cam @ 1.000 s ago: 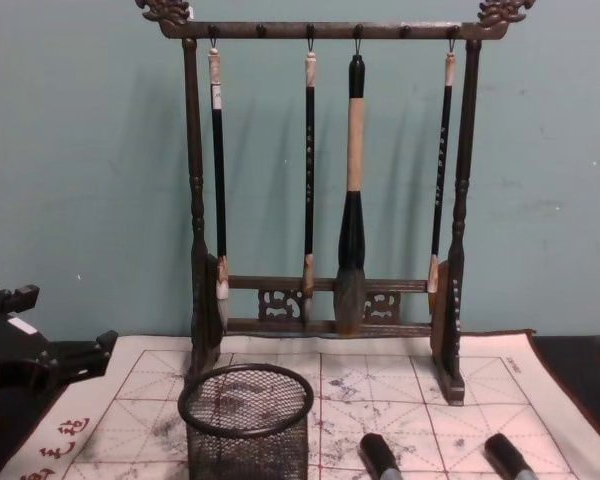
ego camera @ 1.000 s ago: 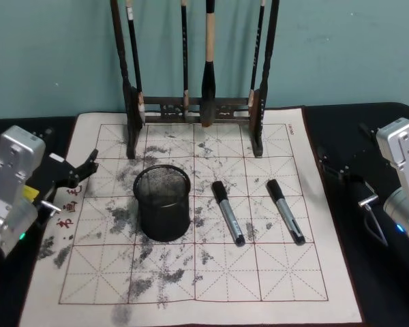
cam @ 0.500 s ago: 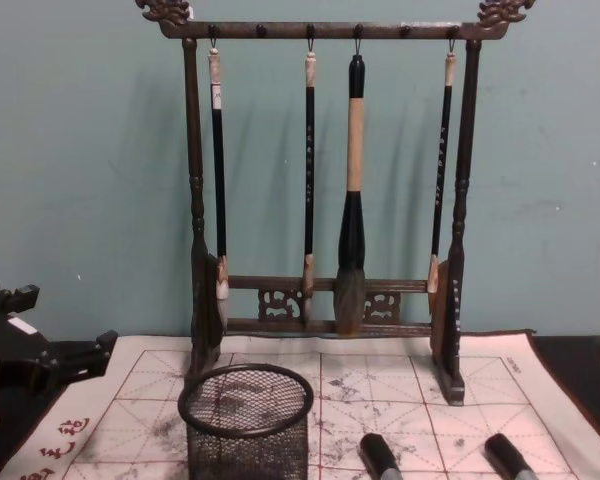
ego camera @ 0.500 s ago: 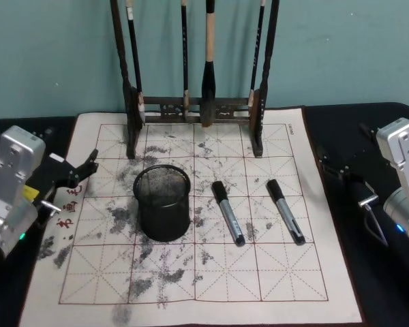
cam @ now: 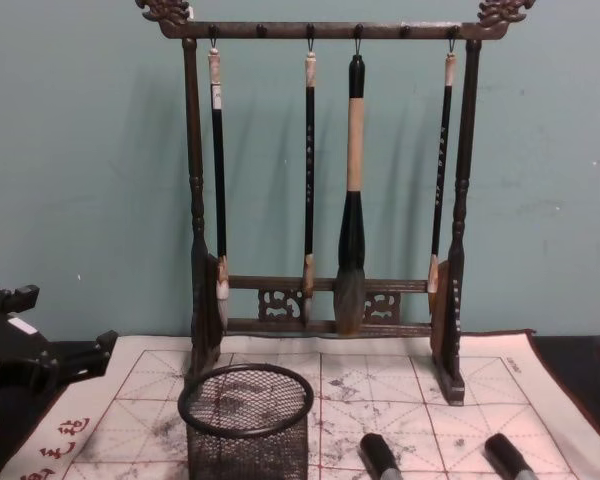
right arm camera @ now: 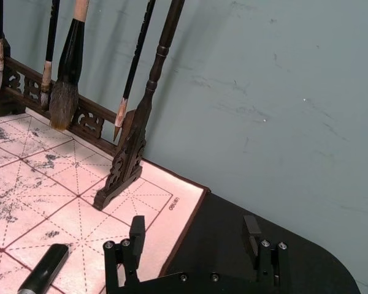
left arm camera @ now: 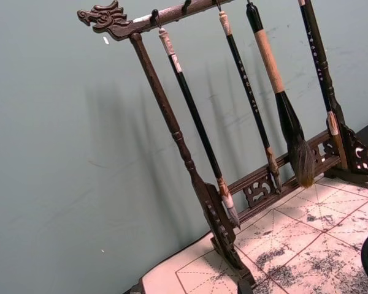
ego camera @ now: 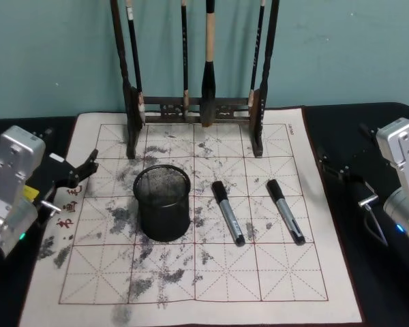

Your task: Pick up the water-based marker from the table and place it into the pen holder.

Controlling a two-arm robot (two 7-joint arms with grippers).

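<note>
Wide-open and gripping nothing, the right claw (right arm camera: 194,236) hangs over the dark flat tabletop (ego camera: 378,286) just off the white ink-stained grid mat (ego camera: 293,272). I judge it the natural arm for the pick. Two black-capped grey markers (ego camera: 228,213) (ego camera: 286,211) lie flat on the mat, untouched, to the right of the small black wire-mesh pen holder (ego camera: 162,218), which stands upright with its mouth free for a drop from above. The left claw (ego camera: 75,174) waits at the mat's left edge, its fingers apparently parted. The tall dark wooden brush rack (ego camera: 259,102) stands behind.
</note>
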